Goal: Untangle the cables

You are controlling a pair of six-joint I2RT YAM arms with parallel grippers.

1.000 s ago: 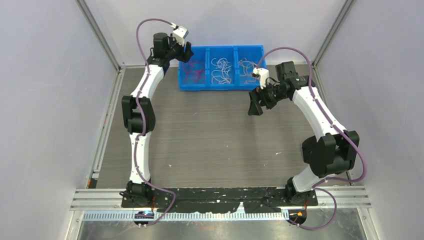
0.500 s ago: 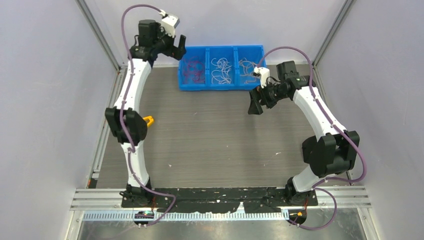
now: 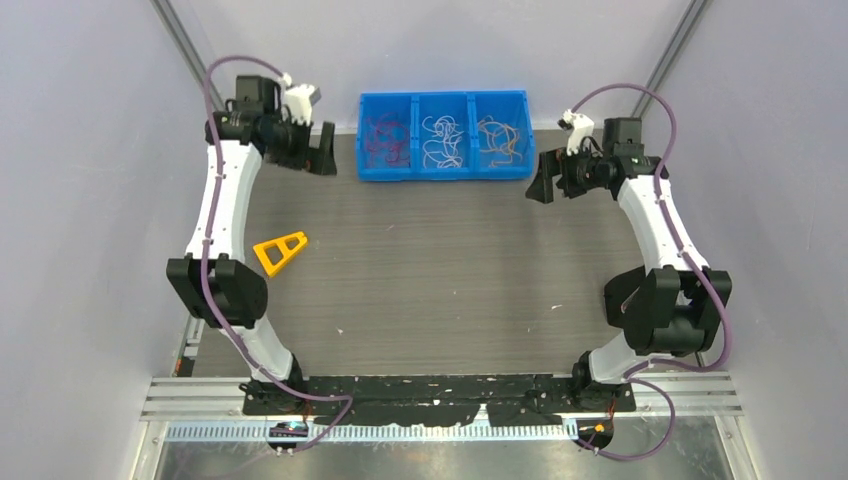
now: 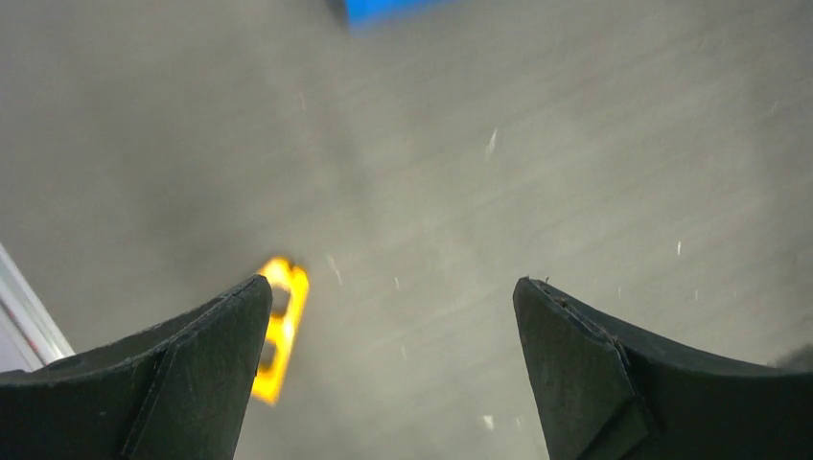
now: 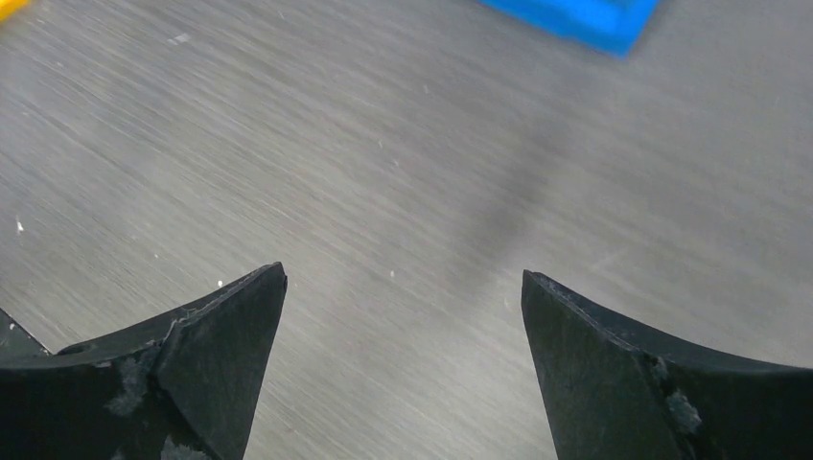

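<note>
Top external view: a blue tray (image 3: 443, 173) with three boxes sits at the far edge of the bench (image 3: 430, 280), near the middle.
Where the cables are: all in the tray. The red cables (image 3: 385, 140) are in the left box, the white cables (image 3: 442, 140) in the middle box and the orange cables (image 3: 500, 138) in the right box.
How they look: very thin and curly, in small loose heaps. I cannot tell if the strands in a heap are hooked together.
How they will handle: I think they are very light, soft and bendy. The curls may catch on each other, so a pull on one could drag others along.
Where to take hold: best at a loop that sticks up from a heap, pinched with the very tips. A thin strand could slip out of a weak pinch.
Left end effector (image 4: 391, 287): fingers wide apart and holding nothing, by the far left corner of the bench, just left of the tray.
Right end effector (image 5: 403, 273): fingers wide apart and holding nothing, toward the far right corner, just right of the tray.
Bench top: flat, grey, with fine lines and a few pale specks. It looks smooth, so a thin wire lying flat there may be hard to pick up.
Other thing: a yellow triangle (image 3: 280, 250) lies near the left edge, well apart from the tray.
Room: pale walls (image 3: 80, 200) stand close on the left, right and far sides. The tray boxes are narrow for wide fingers.
</note>
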